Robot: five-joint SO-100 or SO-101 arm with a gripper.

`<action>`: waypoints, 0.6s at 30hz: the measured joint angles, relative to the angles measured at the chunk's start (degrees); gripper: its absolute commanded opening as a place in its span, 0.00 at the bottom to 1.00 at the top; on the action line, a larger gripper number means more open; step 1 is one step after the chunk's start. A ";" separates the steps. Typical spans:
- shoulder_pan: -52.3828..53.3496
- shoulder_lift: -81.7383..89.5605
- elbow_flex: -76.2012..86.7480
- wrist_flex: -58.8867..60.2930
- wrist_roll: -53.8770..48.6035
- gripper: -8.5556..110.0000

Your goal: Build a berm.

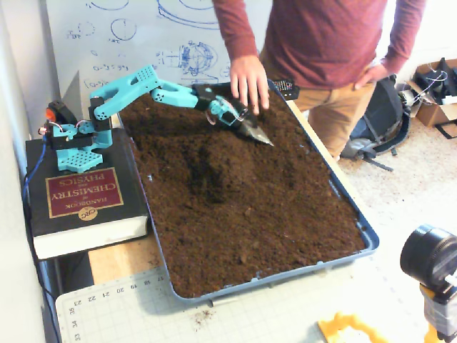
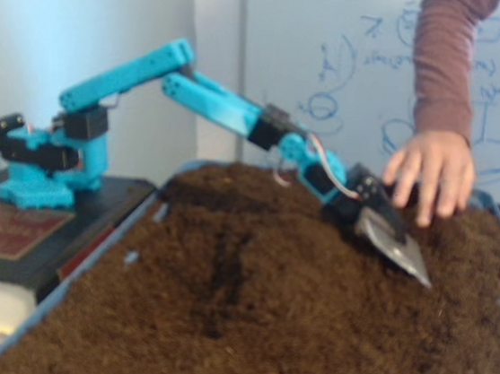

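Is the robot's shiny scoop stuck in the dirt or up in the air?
In the dirt. The metal blade slants down with its lower edge touching the soil in both fixed views.

one arm (image 1: 153,84), one tray (image 1: 368,232), one book (image 1: 82,196)

I can't tell how my claw (image 2: 392,241) grips the metal blade (image 2: 397,251); motion blur smears it. The person (image 1: 321,43) behind the tray (image 1: 368,236) is cropped at the chest.
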 measured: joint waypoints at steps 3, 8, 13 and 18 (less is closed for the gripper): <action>0.00 5.71 8.09 0.00 0.53 0.07; -0.26 15.47 21.01 -0.09 4.13 0.07; -0.53 22.76 30.32 -0.09 6.42 0.07; -0.62 28.30 37.09 -0.09 6.68 0.07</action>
